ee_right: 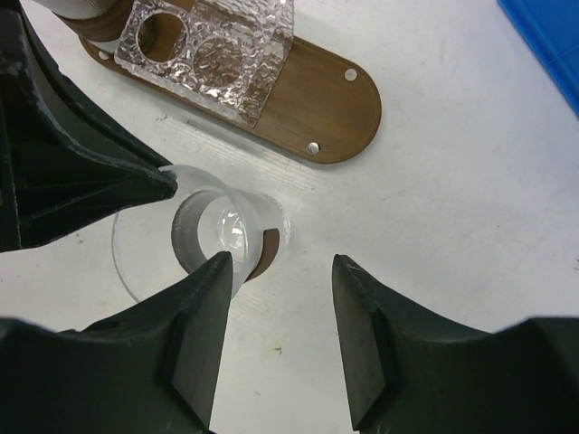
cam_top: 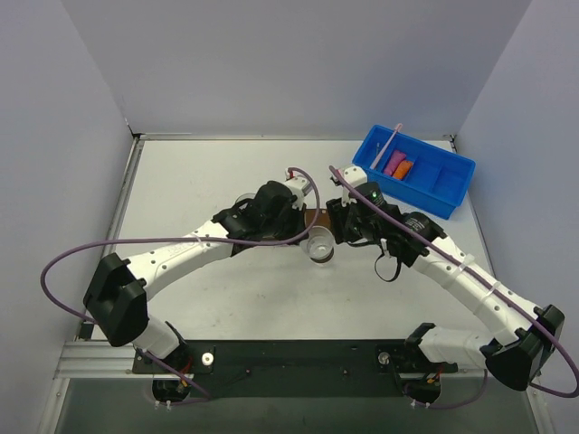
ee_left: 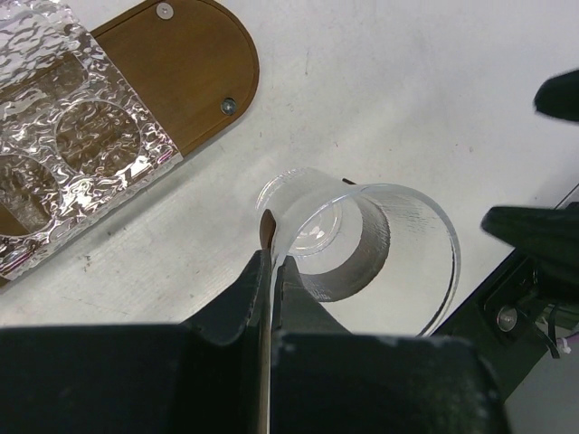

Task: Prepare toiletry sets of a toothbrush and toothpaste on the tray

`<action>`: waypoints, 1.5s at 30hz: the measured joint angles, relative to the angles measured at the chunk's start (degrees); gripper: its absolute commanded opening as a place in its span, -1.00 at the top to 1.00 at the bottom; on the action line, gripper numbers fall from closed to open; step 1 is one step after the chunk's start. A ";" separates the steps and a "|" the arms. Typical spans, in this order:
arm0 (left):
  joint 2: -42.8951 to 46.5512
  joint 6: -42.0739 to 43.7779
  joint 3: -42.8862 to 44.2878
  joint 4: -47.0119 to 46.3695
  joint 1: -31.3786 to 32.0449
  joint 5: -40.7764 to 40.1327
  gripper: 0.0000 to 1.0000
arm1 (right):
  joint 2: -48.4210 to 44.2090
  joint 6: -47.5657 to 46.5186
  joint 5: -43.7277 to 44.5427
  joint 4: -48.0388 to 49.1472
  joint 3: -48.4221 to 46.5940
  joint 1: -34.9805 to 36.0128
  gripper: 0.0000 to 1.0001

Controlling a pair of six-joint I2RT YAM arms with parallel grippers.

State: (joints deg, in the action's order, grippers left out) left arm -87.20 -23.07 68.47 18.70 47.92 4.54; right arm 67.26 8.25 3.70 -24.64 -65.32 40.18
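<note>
Blue plastic bin (cam_top: 425,195) at the far right of the counter (cam_top: 235,307) holds the magenta tube (cam_top: 393,164) and the orange tube (cam_top: 404,169) of toothpaste, side by side in its left compartment. The toothbrush (cam_top: 387,145) leans in the same compartment, one end sticking out over the far rim. Well apart from the bin, the tray (ee_right: 326,99) carries a crinkled silver sheet (ee_right: 217,54) with round holes. A clear cup (ee_left: 380,244) is upright near the tray's rounded end. The left tool (ee_left: 274,262) is pinched tight on the cup's wall. The right tool (ee_right: 280,262) is spread wide just beside the cup, gripping nothing.
</note>
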 measured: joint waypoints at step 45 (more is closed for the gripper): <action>7.65 -2.03 -3.72 -6.78 -2.54 6.69 -0.17 | 3.78 13.35 9.22 4.09 6.08 4.63 1.00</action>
State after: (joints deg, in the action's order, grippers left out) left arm -79.55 -25.10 64.75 11.92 45.39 11.22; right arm 71.05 21.61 12.93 -20.56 -59.24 44.82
